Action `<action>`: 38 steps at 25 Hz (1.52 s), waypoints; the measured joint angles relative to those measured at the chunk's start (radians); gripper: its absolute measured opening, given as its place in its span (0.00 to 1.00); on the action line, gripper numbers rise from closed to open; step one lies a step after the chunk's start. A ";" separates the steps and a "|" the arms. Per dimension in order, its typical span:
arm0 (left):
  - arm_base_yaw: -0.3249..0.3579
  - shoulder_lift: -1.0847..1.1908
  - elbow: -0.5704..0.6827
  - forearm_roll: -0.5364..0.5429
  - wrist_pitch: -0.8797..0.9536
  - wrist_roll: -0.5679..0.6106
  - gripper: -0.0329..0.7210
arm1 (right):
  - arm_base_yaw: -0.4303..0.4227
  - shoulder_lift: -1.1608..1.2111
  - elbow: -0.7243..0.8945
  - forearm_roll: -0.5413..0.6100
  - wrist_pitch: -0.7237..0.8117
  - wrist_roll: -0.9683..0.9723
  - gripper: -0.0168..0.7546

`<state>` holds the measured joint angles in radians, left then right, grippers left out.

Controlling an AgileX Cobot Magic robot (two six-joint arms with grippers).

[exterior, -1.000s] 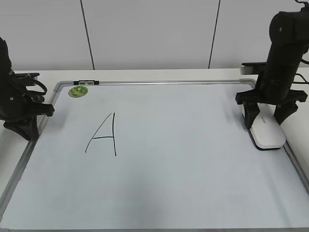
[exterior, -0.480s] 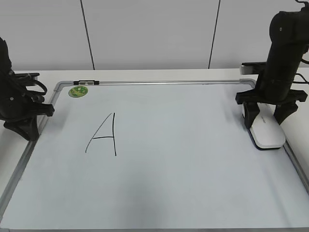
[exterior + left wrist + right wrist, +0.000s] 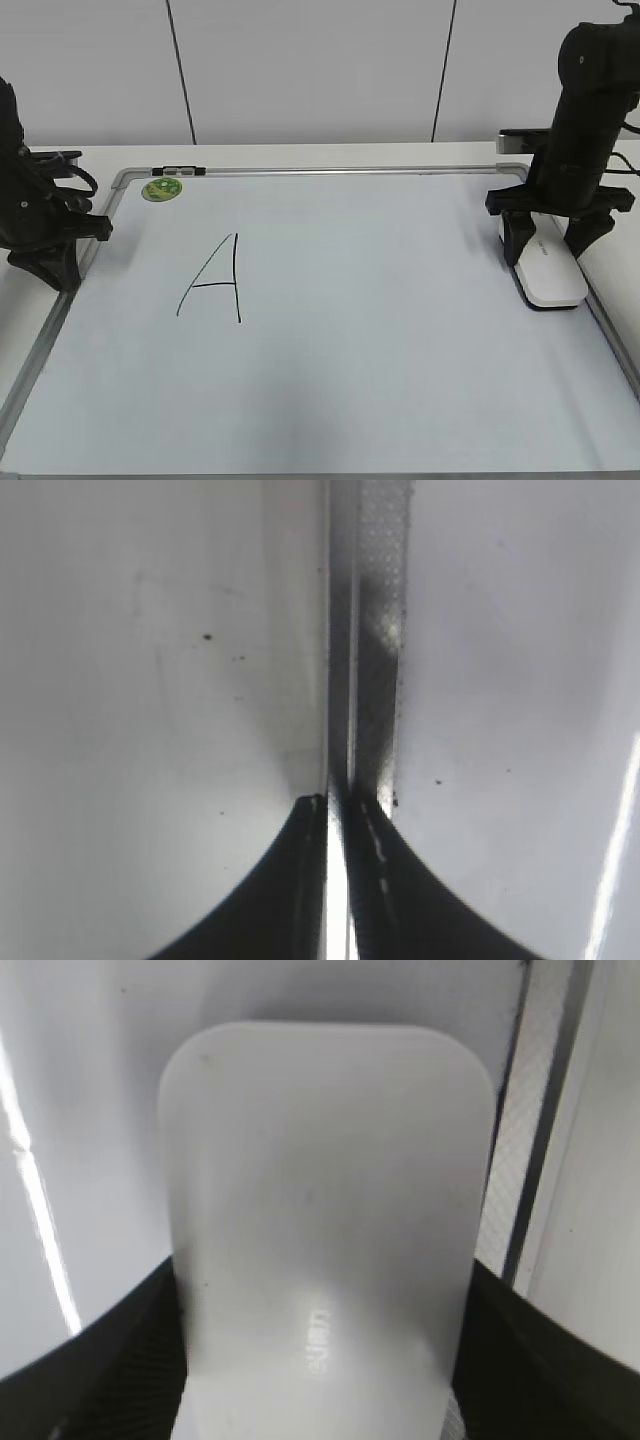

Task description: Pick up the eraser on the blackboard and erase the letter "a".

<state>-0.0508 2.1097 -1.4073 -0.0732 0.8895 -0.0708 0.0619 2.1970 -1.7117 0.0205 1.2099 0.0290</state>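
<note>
You have the whiteboard [image 3: 330,340] lying flat on the white table [image 3: 300,152] and filling most of the exterior view, pale surface inside a thin silver frame. Take it as your landmark.

Your right arm [image 3: 585,110] stands over the board's right edge, toward the far corner. Its gripper [image 3: 548,248] points down with its two dark fingers [image 3: 512,240] spread wide, one on each long side of the eraser [image 3: 550,275]. In the right wrist view the fingers sit at the eraser's flanks; you cannot tell from the pictures whether they actually touch it.

Your left arm [image 3: 30,190] sits at the board's left edge, near the far corner. Its gripper [image 3: 335,825] has the fingertips pressed together with nothing between them, right above the frame strip, as the left wrist view shows.

The eraser lies flat on the board just inside the right frame, white and glossy, with faint grey lettering on top.

The only writing you can see is a large angular "A" [image 3: 212,280] in thin black marker, on the board's left half, well apart from the eraser.

A small round green magnet [image 3: 162,188] sits in the board's far left corner, and a short dark clip [image 3: 182,170] is on the far frame just beside it.
</note>
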 joint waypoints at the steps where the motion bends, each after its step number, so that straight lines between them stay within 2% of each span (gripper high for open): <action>1: 0.000 0.000 0.000 0.000 0.000 0.000 0.10 | 0.000 0.000 0.000 -0.004 0.000 0.000 0.70; 11: 0.000 0.000 0.000 0.002 0.000 0.000 0.10 | -0.041 0.000 0.000 0.002 0.000 0.000 0.70; 22: 0.000 0.000 0.000 0.002 0.000 0.000 0.10 | -0.043 0.000 0.000 0.007 0.000 -0.006 0.70; 25: 0.000 0.000 0.000 0.002 0.000 0.000 0.10 | -0.043 0.000 0.000 0.009 0.000 -0.006 0.73; 28: 0.000 0.000 0.000 0.002 0.000 0.000 0.10 | -0.043 0.000 -0.002 0.018 0.000 -0.006 0.83; 30: 0.000 0.000 0.000 0.002 0.000 0.000 0.10 | -0.043 0.000 -0.002 0.022 0.000 -0.008 0.86; 38: 0.000 0.000 0.000 0.002 0.000 0.000 0.10 | -0.043 -0.002 -0.015 0.016 0.000 -0.008 0.88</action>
<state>-0.0508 2.1097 -1.4073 -0.0714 0.8895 -0.0708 0.0193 2.1951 -1.7270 0.0365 1.2099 0.0214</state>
